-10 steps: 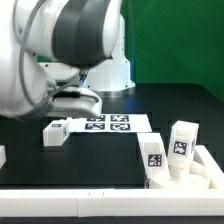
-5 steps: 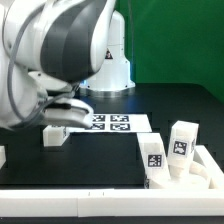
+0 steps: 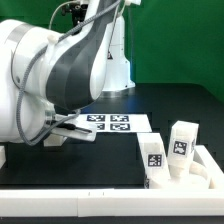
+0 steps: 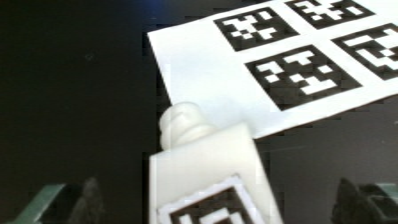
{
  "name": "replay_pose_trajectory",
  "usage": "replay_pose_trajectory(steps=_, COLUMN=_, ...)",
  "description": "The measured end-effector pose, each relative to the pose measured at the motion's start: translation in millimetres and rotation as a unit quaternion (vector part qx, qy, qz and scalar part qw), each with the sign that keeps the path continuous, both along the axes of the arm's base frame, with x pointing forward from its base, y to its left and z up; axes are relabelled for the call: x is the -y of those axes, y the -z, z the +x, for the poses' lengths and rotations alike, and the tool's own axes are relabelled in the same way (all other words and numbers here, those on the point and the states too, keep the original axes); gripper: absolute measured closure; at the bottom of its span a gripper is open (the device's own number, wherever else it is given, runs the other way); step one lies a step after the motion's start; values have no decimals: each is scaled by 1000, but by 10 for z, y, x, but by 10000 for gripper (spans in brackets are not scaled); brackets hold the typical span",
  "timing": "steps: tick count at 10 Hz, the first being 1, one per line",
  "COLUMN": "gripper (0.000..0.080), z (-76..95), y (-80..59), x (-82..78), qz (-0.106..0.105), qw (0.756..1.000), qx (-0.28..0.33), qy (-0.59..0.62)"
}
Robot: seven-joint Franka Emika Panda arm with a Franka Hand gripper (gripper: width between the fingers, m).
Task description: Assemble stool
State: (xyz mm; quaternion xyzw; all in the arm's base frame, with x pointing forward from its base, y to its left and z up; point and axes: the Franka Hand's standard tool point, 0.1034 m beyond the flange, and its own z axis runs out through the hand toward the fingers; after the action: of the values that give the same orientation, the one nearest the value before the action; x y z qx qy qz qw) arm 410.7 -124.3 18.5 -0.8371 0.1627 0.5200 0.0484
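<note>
Closing squarely on the leg looks like the step in hand. In the exterior view the arm's bulk covers most of that leg, which lies on the dark worktop touching the marker board at that board's end toward the exterior view's left. The seat sits with two more legs standing on it, well apart toward the exterior view's right.

In the wrist view the leg lies flat, tag face up, between the spread fingertips of the end effector, neither touching it. Its long axis runs toward the marker board, rounded peg end overlapping the board's edge. I'd centre, descend straight, and clamp the long sides evenly so it won't twist.
</note>
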Motion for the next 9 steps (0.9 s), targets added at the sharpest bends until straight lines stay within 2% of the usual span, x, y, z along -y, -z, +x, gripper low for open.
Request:
replay_pose_trajectory(steps=2, gripper=410, z=-4, y=1, x=12, qz=0, qw=1000, qx=0, qy=2)
replay_pose_trajectory(steps=3, gripper=410, z=-5, y=0, x=17, qz=0, qw=1000, qx=0, qy=2)
replay_pose_trajectory(steps=4, gripper=479, z=-4, y=-1, x=20, qz=-1, qw=1000, qx=1, qy=2)
replay_pose_trajectory(steps=5, gripper=479, z=48, y=-24, x=22, qz=-3, qw=1000, qx=15, qy=0)
replay_pose_trajectory(steps=6, gripper=479, z=172, y=-246, x=-36, qz=-1, qw=1000, qx=23, qy=-2)
replay_pose_trajectory(steps=7, gripper=479, z=393, y=-533, x=-105, qz=2, qw=998, qx=56, qy=-7)
replay_pose_trajectory(steps=8, gripper=479, z=564, y=-692, x=-69, qz=-2, qw=994, qx=103, qy=-24)
replay_pose_trajectory(steps=9, gripper=479, z=625, y=-677, x=14, qz=-19, qw=988, qx=147, qy=-47)
